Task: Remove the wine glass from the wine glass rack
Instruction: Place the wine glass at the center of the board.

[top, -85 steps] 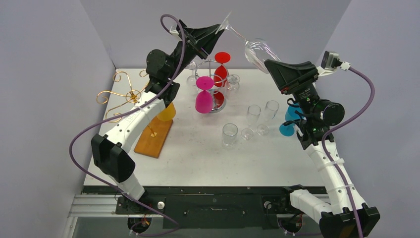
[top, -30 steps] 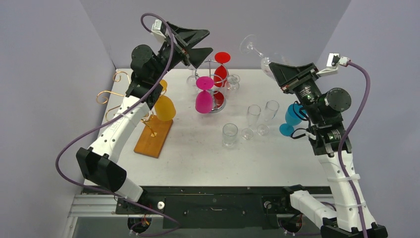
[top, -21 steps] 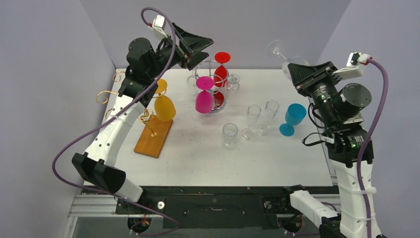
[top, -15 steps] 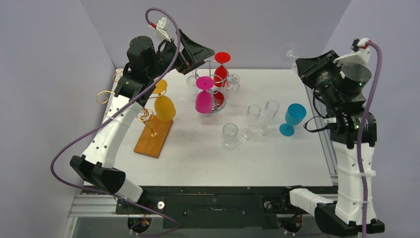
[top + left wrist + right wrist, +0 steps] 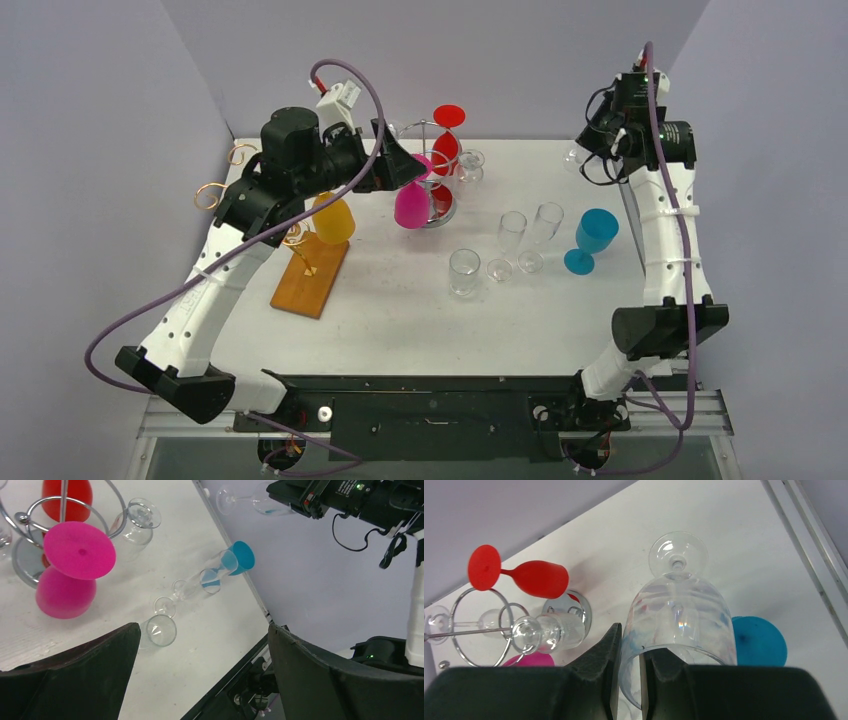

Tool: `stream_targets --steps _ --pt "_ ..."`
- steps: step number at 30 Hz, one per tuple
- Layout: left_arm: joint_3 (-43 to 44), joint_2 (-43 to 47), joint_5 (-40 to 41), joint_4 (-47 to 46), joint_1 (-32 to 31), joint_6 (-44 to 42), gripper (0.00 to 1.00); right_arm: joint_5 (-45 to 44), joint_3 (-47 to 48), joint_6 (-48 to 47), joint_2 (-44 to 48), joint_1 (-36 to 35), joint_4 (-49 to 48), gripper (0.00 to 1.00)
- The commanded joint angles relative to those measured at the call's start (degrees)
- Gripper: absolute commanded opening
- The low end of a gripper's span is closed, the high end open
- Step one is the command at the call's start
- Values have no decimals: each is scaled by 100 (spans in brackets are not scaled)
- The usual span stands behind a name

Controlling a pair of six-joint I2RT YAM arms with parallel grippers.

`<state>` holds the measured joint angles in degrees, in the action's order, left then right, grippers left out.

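There are two arms. The right gripper [image 5: 629,650] is pressed nearly together and pinches the wall of the clear wine glass [image 5: 679,610] at its rim. That wine glass is off the silver rack [image 5: 25,560] and well away from it. It is up in the air by the far right corner of the table [image 5: 400,320], lying on its side with its foot pointing away from the gripper. The left gripper [image 5: 202,635] is spread wide and empty. It hangs just beside the silver rack, above the pink glass [image 5: 410,205].

There are two racks. The silver rack holds one red glass [image 5: 447,135] and the one pink glass, both upside down, and at least two clear glasses [image 5: 549,630]. The gold rack [image 5: 207,192] stands on a wood base [image 5: 310,275] at the left and holds one yellow glass [image 5: 335,222].

Four things stand on the table, close together: one blue glass [image 5: 592,238] on the right, two tall thin glasses [image 5: 512,235] and one short cup [image 5: 463,270].

The table is white and dull, with a few faint marks. Plain pale purple-grey walls stand at the left, the back and the right. A black rail [image 5: 430,410] runs along the near edge, where the arms are fixed.
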<state>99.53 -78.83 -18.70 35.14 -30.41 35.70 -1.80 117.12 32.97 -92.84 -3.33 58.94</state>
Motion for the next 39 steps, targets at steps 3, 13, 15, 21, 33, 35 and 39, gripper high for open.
stream_targets --steps 3,13,15,21,33,35,39 --pt "-220 315 430 157 -26 -532 96 -32 652 -318 -580 230 229 0" --pt "-90 206 540 279 -26 -713 96 136 1125 -459 -1717 298 534 0" --pt "-121 217 523 254 -26 -700 96 132 1134 -483 -1871 298 546 0" --pt "-160 207 506 250 -23 -699 96 254 950 -498 -2180 298 492 0" --pt "-248 196 481 207 -24 -666 96 401 474 -574 -2393 301 379 0" --pt "-256 197 481 209 -25 -666 96 414 434 -584 -2441 304 369 0" --pt "-279 200 472 193 -18 -649 96 435 342 -599 -2513 305 346 0"
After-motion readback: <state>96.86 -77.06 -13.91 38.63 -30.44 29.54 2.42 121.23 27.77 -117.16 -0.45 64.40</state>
